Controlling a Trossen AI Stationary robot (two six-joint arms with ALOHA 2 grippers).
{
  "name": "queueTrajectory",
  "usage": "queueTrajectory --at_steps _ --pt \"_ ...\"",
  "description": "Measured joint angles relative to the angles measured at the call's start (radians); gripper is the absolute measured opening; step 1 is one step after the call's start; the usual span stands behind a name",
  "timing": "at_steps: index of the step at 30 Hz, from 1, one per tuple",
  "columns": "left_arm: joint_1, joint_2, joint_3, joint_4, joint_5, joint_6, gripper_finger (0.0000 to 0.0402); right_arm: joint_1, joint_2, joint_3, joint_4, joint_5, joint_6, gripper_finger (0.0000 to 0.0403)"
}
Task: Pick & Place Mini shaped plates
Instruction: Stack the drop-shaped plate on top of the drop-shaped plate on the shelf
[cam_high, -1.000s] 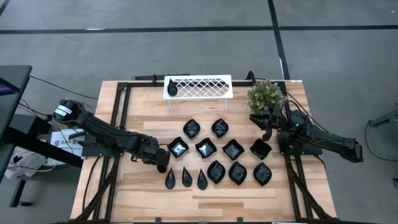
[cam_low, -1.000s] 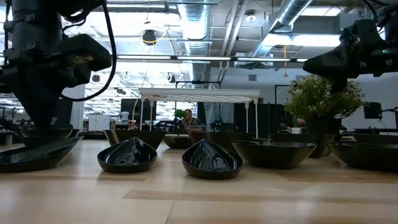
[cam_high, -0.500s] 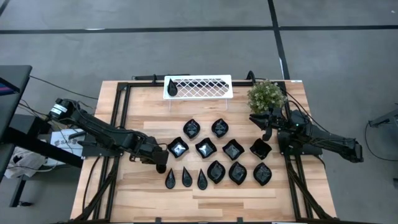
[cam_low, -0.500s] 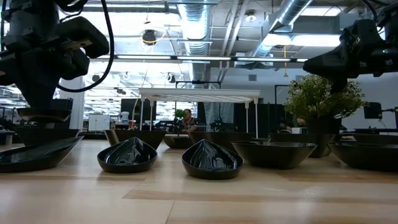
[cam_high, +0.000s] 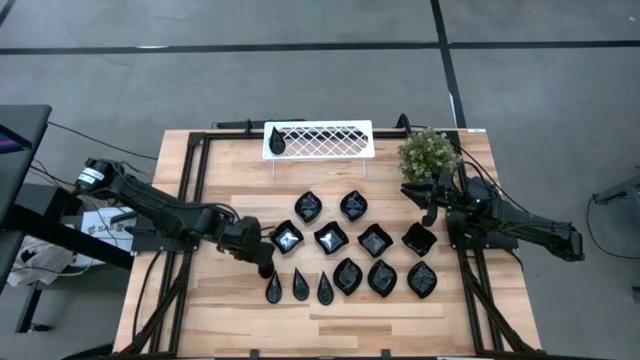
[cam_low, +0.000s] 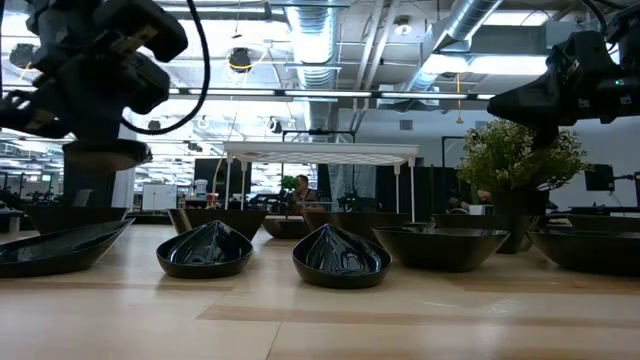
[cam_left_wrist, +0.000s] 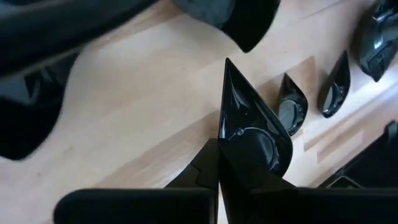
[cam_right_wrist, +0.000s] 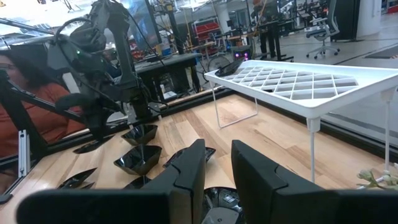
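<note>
My left gripper hovers over the near-left part of the table, shut on a slim black teardrop plate, which the low view shows as a shallow dish above the wood. More teardrop plates lie in the near row beside leaf-shaped plates, and rounded-square plates sit in one row behind them, with two leaf-shaped plates farther back. One teardrop lies on the white lattice tray. My right gripper waits open by the potted plant, holding nothing. My left gripper pinches the teardrop plate at its wide rounded end, coming from above and pointing down. Both fingers show at the rim. The pointed tip juts out past the fingers. The plate is lifted clear and about level.
A green potted plant stands at the far right, just behind my right gripper. The white tray stands on legs at the far middle edge. Bare wood shows left of the plates and along the near edge. A person sits beyond the table.
My left gripper has risen from table height, carrying the teardrop plate up with it; the plate stood level with the other dishes a second ago and now hangs clear above them. It has also drifted slightly toward the table's right.
</note>
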Motion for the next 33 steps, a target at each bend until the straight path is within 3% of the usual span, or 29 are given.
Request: queueTrajectory --at_steps 13,33 --pt "0.036 0.0 0.0 0.269 0.003 0.389 0.0004 0.0 0.0 0.0 0.0 0.0 0.0 0.0074" --pt "0.14 0.0 0.0 0.304 -0.001 0.353 0.0004 0.0 0.0 0.0 0.0 0.0 0.0 0.0074"
